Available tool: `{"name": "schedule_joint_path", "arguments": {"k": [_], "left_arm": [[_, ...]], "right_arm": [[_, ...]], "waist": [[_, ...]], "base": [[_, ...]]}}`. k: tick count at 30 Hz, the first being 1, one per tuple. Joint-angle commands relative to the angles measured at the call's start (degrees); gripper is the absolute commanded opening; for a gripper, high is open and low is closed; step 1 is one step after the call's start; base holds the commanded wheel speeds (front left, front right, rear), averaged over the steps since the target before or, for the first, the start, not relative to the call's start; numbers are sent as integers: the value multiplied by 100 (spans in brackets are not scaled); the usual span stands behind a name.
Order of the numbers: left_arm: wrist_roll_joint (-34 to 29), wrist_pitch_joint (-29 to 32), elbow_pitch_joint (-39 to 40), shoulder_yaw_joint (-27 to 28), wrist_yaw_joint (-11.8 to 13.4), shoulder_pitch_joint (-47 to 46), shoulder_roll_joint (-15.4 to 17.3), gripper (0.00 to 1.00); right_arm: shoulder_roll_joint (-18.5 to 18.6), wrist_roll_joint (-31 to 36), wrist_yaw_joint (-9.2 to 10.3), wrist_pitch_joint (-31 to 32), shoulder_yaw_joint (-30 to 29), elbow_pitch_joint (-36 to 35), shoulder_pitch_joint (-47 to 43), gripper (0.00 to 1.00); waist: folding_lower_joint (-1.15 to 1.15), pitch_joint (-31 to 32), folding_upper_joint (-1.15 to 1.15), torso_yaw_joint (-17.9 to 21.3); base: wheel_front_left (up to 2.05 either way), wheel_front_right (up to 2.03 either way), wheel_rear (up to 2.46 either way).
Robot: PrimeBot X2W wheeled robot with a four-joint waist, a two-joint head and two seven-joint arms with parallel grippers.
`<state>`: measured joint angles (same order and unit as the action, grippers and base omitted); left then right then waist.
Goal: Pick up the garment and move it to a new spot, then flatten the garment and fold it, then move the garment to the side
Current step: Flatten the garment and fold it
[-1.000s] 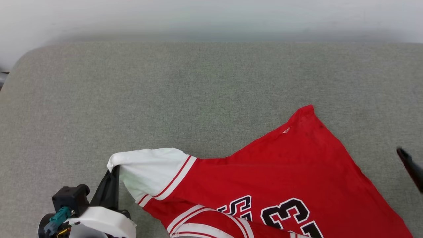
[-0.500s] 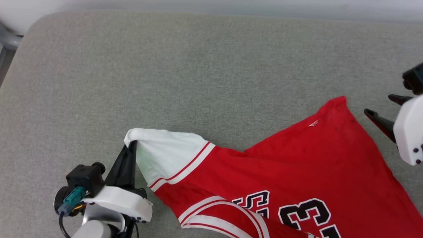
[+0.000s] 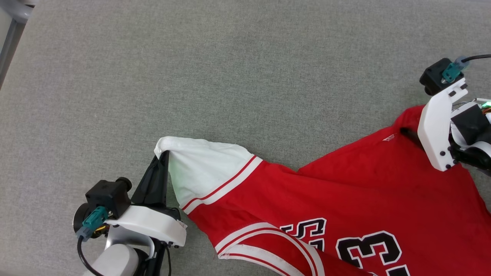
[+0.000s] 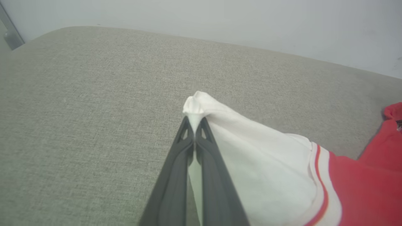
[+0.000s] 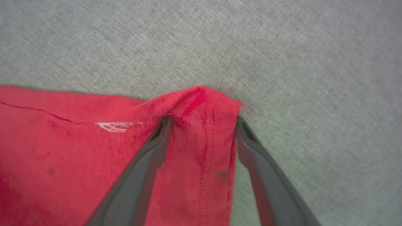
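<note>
1. The garment [image 3: 345, 199] lies spread on the grey fabric surface [image 3: 245, 76], in the lower right part of the head view, its red body mostly flat with a few shallow folds
2. Black, white-edged lettering [image 3: 368, 249] faces up near the bottom edge of that view, beside curved red-and-white striped trim [image 3: 264, 237]
3. The white sleeve [image 3: 203, 168], edged with red stripes, points toward the left; its tip is lifted off the surface into a small peak
4. The left fingers [image 4: 176, 175] are pressed together, pinching that sleeve tip, with white cloth bunched just above them in the left wrist view
5. At the opposite end, the red hem corner [image 5: 204, 100] sits near a small white mark [image 5: 117, 125] on the cloth
6. The right fingers [image 5: 141, 175] stand wide apart and astride that corner, one on the red cloth, the other at its edge beside bare grey fabric; they grip nothing
7. A pale wall [image 4: 251, 25] rises behind the surface, and a grey metal rail [image 3: 7, 38] shows at the head view's upper left
</note>
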<state>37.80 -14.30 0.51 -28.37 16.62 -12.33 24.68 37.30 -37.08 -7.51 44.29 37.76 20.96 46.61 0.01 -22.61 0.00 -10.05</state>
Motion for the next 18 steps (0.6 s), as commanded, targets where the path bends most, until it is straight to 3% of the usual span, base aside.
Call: {"name": "schedule_joint_path", "arguments": {"k": [1,5,6,7,18], "left_arm": [[-38,-32,-31,1,-48,-107,-44,0],[-23,-48,-116,8,-71,-101,-83,0],[-18,-52,-132,24,-70,-90,-79,0],[-15,-55,-144,39,-64,-69,-74,0],[-94,-41,-185,109,-70,68,153,0]], "right_arm": [[-67,-14,4,-41,233,280,-18,100],[-68,-198,-6,-118,825,613,-165,100],[-64,-240,-6,-210,919,639,-142,35],[-49,-263,-6,-327,995,662,-99,0],[-34,-588,6,-2100,798,711,222,0]], "waist": [[-1,-23,0,-16],[-1,-3,0,-7],[-1,15,0,12],[-1,39,0,37],[-1,619,0,337]], "base": [[0,0,0],[0,0,0],[0,0,0],[0,0,0],[0,0,0]]}}
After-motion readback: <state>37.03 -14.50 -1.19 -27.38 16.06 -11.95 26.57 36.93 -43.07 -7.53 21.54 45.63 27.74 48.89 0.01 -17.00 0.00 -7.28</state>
